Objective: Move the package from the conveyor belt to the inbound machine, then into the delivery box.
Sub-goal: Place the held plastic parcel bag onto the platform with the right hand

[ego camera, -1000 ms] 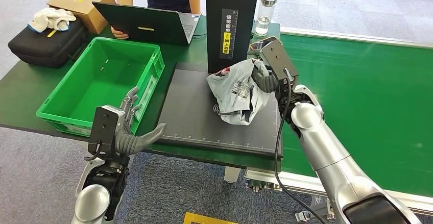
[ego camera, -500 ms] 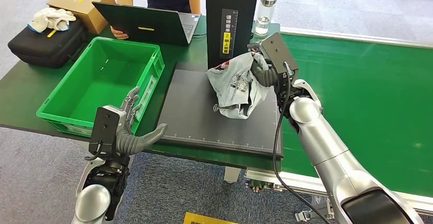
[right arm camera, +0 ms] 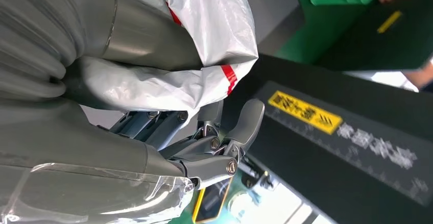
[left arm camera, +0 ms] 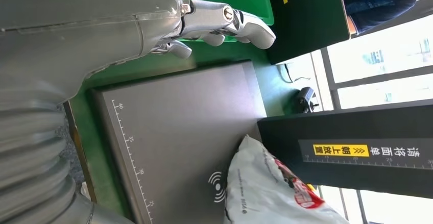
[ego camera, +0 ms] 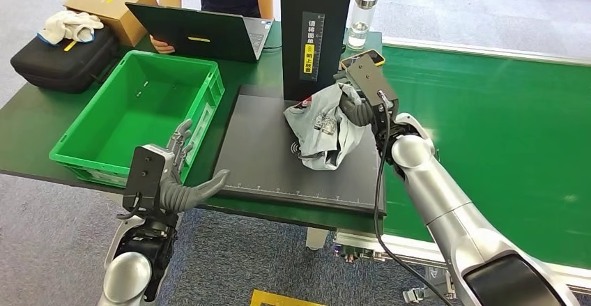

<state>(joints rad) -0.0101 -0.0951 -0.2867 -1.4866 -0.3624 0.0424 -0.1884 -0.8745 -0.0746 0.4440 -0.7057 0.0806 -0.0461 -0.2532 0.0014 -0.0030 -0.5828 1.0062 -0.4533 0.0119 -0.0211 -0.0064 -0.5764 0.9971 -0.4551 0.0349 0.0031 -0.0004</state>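
My right hand (ego camera: 357,108) grips a crumpled grey plastic package (ego camera: 322,126) with red print and holds it over the black scanning plate (ego camera: 265,159) of the inbound machine, close to its black upright column (ego camera: 315,27). The package's lower end hangs near the plate's wireless mark. In the right wrist view my thumb and fingers (right arm camera: 224,147) wrap the grey package (right arm camera: 204,25). The left wrist view shows the package (left arm camera: 270,188) beside the column (left arm camera: 357,150). My left hand (ego camera: 171,180) hovers open at the table's front edge, beside the green delivery box (ego camera: 77,149), which holds nothing.
The green conveyor belt (ego camera: 502,132) runs along the right. Behind the box, a person sits at a black laptop (ego camera: 202,34). A clear bottle (ego camera: 362,17) and a phone (ego camera: 362,58) stand near the column. A black case (ego camera: 63,58) and a cardboard box (ego camera: 111,3) lie far left.
My right hand has carried the package slightly left and toward the column, turning at the wrist. The left hand has stayed put.
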